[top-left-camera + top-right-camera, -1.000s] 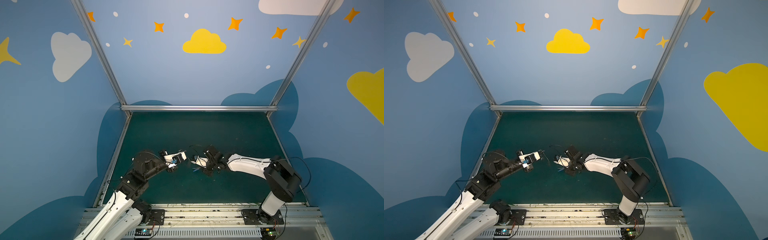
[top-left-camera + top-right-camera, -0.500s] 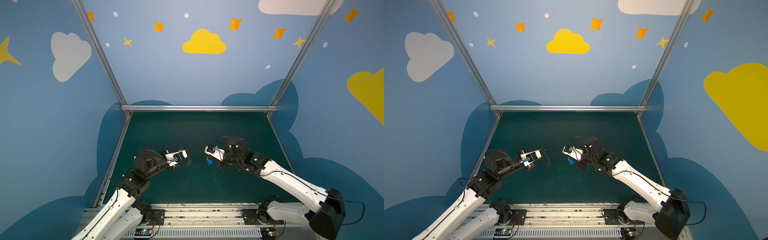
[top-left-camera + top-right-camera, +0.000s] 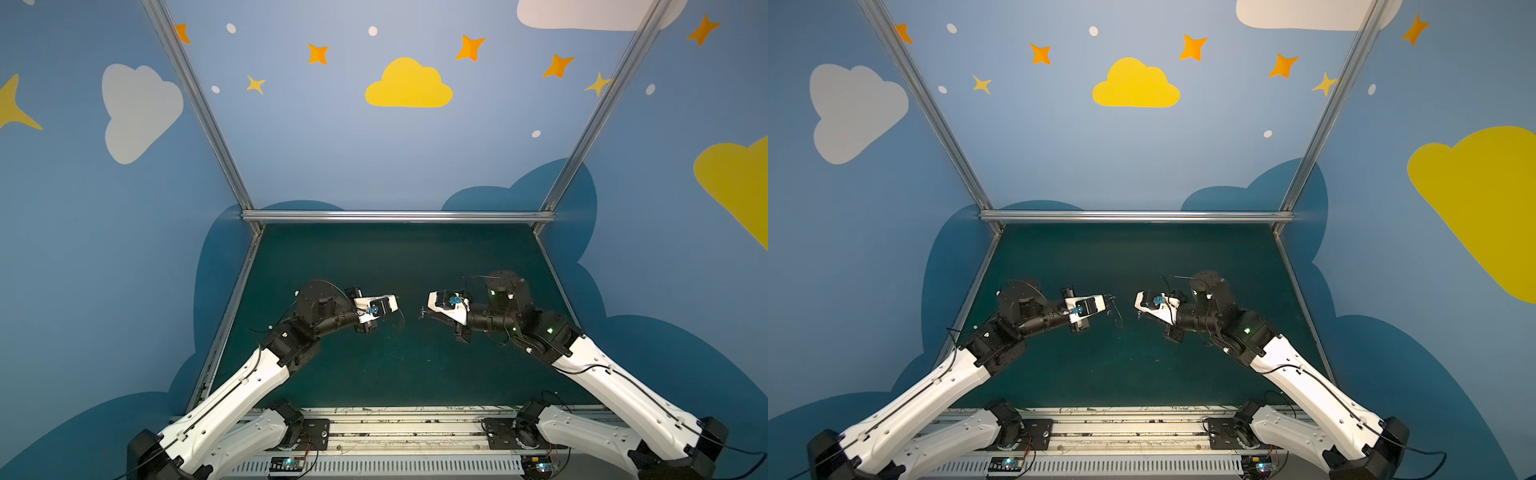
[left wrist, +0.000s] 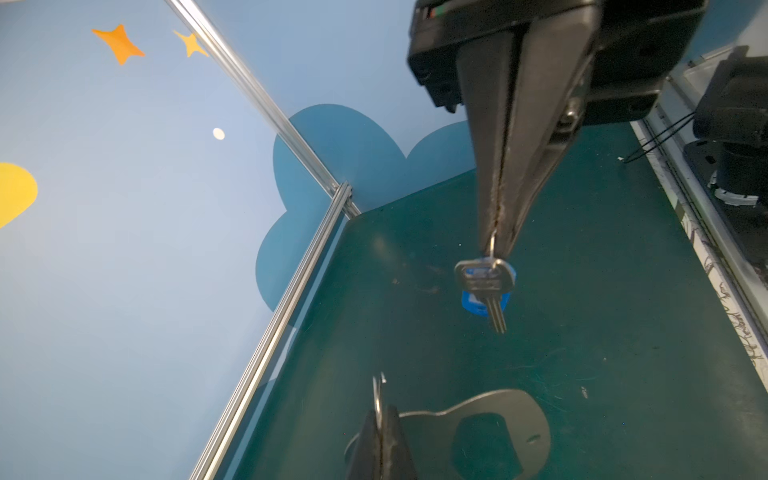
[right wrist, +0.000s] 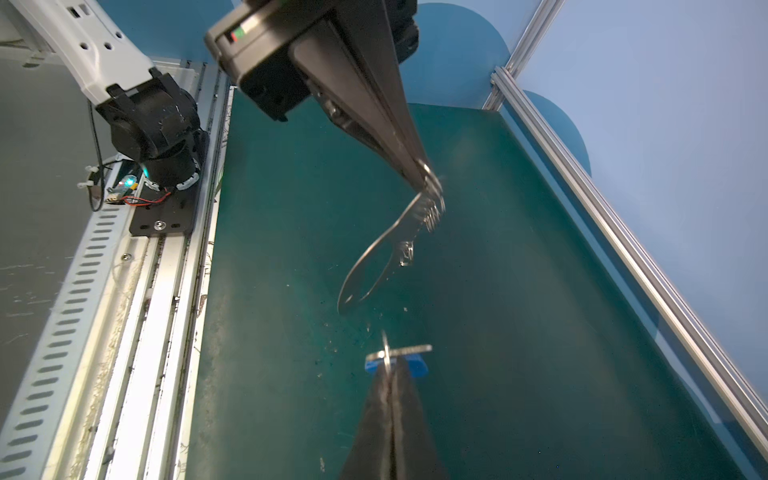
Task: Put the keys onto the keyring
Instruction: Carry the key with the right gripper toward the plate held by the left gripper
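My left gripper (image 4: 380, 409) is shut on a small wire ring of the keyring (image 4: 498, 432), a flat grey plate with an oblong slot. The plate hangs below the left gripper (image 5: 424, 174) as the keyring (image 5: 374, 257) in the right wrist view. My right gripper (image 5: 389, 370) is shut on a thin ring carrying the keys (image 5: 399, 351), with a blue tag behind them. In the left wrist view the keys (image 4: 484, 278) dangle from the right gripper (image 4: 496, 245). In both top views the left gripper (image 3: 397, 299) and right gripper (image 3: 423, 313) face each other above the mat, a small gap apart.
The dark green mat (image 3: 395, 365) lies below both grippers. Aluminium rails (image 3: 399, 216) edge it at the back and sides, under blue walls. The arm bases and a slotted rail (image 3: 399, 432) run along the front edge.
The grippers were almost touching at mid-table; the right arm has swung back to the right with the keys, and the gap has widened. The left gripper has moved a little to the right.
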Controlling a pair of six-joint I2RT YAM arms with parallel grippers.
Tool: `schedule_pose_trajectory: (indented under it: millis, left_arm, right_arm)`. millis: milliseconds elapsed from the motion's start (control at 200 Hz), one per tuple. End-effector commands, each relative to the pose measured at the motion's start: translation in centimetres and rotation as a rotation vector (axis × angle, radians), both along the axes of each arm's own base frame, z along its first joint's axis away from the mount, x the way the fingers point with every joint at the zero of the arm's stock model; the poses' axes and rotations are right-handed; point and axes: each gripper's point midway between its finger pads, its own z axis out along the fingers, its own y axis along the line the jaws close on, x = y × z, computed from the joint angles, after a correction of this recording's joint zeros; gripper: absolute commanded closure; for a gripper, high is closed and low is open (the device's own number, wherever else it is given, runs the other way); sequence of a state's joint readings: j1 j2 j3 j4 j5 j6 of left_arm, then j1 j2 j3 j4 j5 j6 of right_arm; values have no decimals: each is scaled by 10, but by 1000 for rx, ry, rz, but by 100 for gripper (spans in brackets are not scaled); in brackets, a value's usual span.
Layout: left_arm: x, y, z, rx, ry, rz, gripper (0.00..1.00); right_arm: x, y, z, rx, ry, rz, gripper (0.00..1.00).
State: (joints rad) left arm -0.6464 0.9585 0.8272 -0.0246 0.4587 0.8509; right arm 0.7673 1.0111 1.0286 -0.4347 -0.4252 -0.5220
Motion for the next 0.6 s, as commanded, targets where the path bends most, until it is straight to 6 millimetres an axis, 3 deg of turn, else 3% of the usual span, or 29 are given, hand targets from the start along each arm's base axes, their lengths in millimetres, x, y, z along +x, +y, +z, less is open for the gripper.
schedule_pose_trajectory:
  millis: [0, 315, 596]
  left_arm:
    - [-2, -11, 23, 1, -102, -24, 97]
    - [-8, -30, 28, 45, -163, -41, 96]
    - [-12, -37, 20, 107, -192, -62, 97]
  right_arm:
    - [-5, 6, 17, 41, 29, 31, 100]
    - [-4, 10, 17, 52, 43, 39, 100]
    - [0, 9, 24, 87, 51, 10, 100]
